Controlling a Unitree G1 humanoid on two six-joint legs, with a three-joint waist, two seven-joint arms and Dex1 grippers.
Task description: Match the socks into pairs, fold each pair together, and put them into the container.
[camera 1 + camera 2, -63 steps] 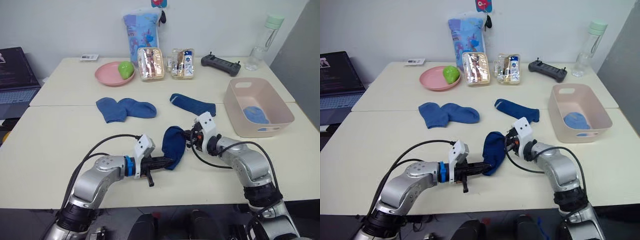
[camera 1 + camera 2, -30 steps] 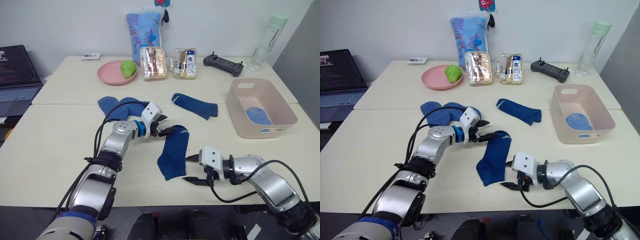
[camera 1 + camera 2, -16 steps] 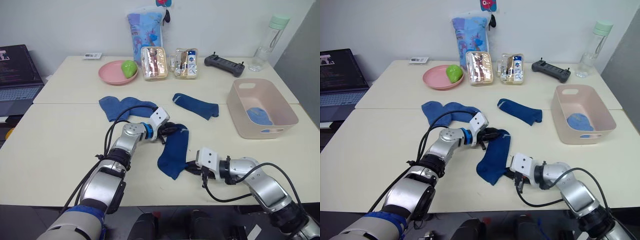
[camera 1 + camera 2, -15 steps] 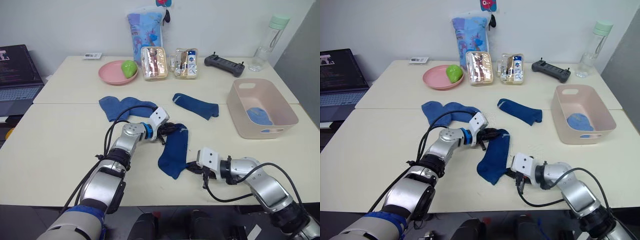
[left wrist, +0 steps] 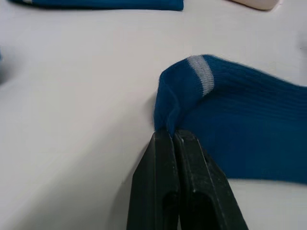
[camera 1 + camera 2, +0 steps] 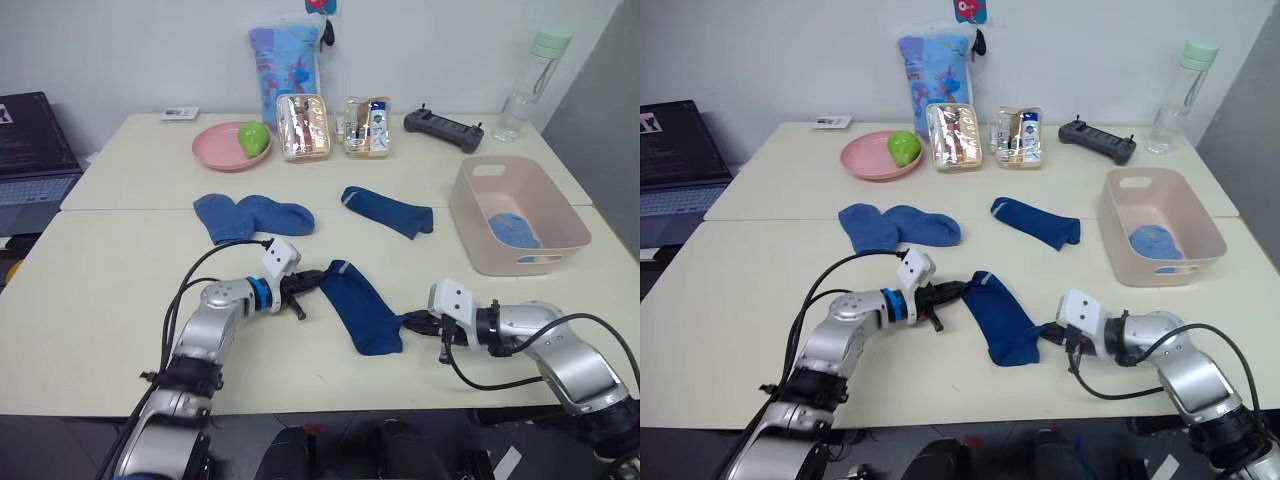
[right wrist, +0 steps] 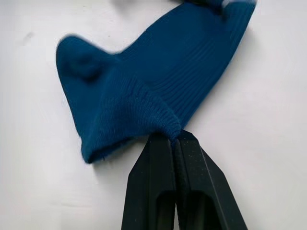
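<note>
Left eye view: dark blue sock [image 6: 362, 307] flat on the near table [image 6: 90, 300], stretched between both arms. Left gripper [image 6: 308, 283] pinched on its cuff, right gripper [image 6: 412, 324] pinched on its toe edge. Two lighter blue socks [image 6: 250, 216] overlapping farther back to the left, another dark sock [image 6: 387, 210] farther back toward the right. Container [image 6: 512, 215] at far right, a light blue sock [image 6: 511, 230] inside.

Left wrist view: black fingers [image 5: 165, 184] pressed together on a fold of cuff beside the grey stripe.

Right wrist view: fingers [image 7: 160, 184] clamped together on a raised pinch of knit at the sock's edge.
</note>
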